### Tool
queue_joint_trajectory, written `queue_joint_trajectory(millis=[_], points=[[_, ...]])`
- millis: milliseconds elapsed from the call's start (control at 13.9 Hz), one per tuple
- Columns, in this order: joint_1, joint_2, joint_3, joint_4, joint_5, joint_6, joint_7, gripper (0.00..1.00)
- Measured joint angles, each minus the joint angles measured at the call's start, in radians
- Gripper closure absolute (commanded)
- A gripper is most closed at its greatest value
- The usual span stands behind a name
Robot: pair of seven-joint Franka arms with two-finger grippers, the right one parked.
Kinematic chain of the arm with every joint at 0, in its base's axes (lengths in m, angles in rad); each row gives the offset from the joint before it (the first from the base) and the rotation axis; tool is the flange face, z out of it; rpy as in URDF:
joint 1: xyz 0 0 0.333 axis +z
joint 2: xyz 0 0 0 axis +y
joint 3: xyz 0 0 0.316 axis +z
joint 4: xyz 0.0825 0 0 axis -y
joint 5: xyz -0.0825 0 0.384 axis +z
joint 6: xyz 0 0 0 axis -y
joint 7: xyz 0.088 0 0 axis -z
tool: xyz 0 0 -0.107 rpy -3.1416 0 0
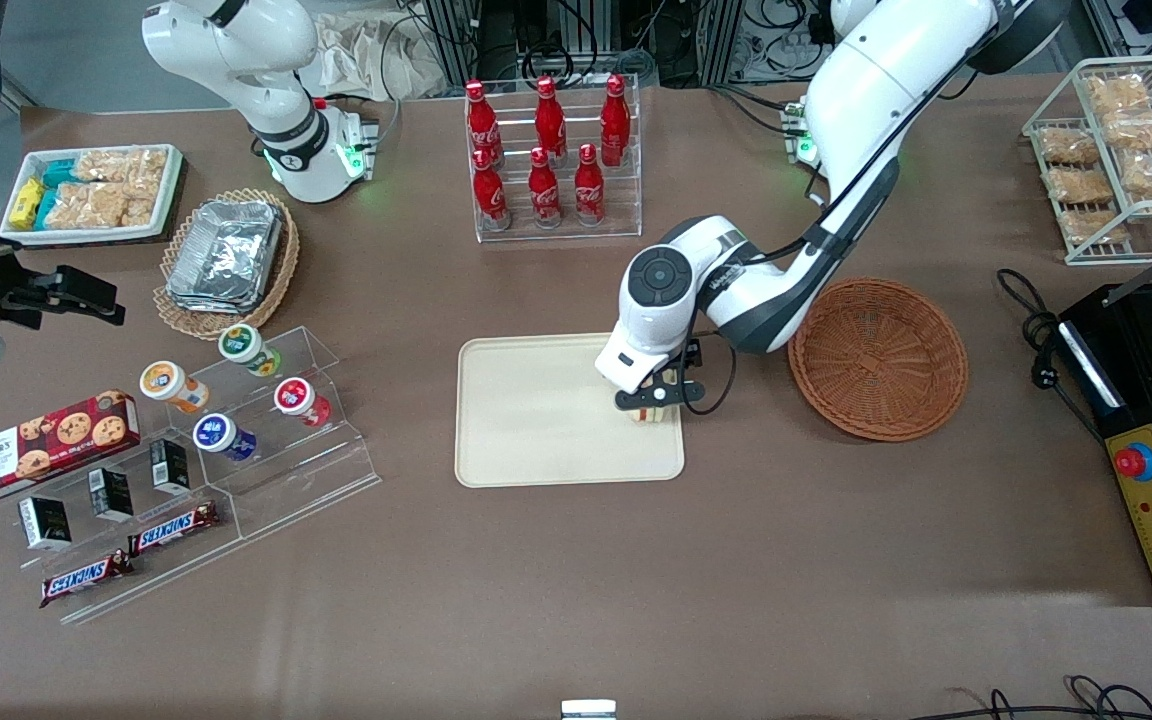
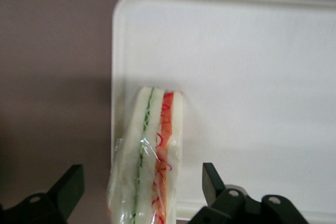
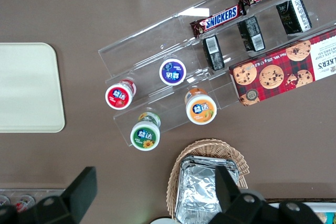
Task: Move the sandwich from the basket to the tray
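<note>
Sandwich [image 2: 149, 150] upright at tray [image 1: 536, 420] edge, between spread end effector [image 1: 658, 398] fingers

Probably a robotics lab staged as a snack shop; cola bottles [image 1: 548, 150] racked, cable-strewn frames [image 1: 576, 40] edging the table [image 1: 736, 560].

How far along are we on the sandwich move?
Nearly done. The basket is empty, and the sandwich stands on its edge on the tray, at the rim nearest the basket. The gripper is right over it with fingers spread clear on both sides. What's left: lift the arm away.
</note>
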Motion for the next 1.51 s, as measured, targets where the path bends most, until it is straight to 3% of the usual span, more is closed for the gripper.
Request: queue_joint_trajectory(millis=[216, 360, 649, 937, 1153, 1297, 1514], points=[[0.008, -0.104, 0.001, 0.148, -0.012, -0.244, -0.008, 0.01], [0.052, -0.212, 0.003, 0.227, -0.066, -0.378, 0.031, 0.01], [0.238, -0.391, 0.041, 0.312, -0.143, -0.610, 0.338, 0.01], [0.211, -0.505, 0.342, 0.256, -0.250, -0.634, 0.738, 0.01], [0.146, -0.618, 0.561, 0.122, -0.275, -0.587, 0.978, 0.00], [0.132, -0.693, 0.622, 0.014, -0.277, -0.557, 1.085, 0.00], [0.121, -0.705, 0.624, -0.023, -0.278, -0.537, 1.068, 0.00]])
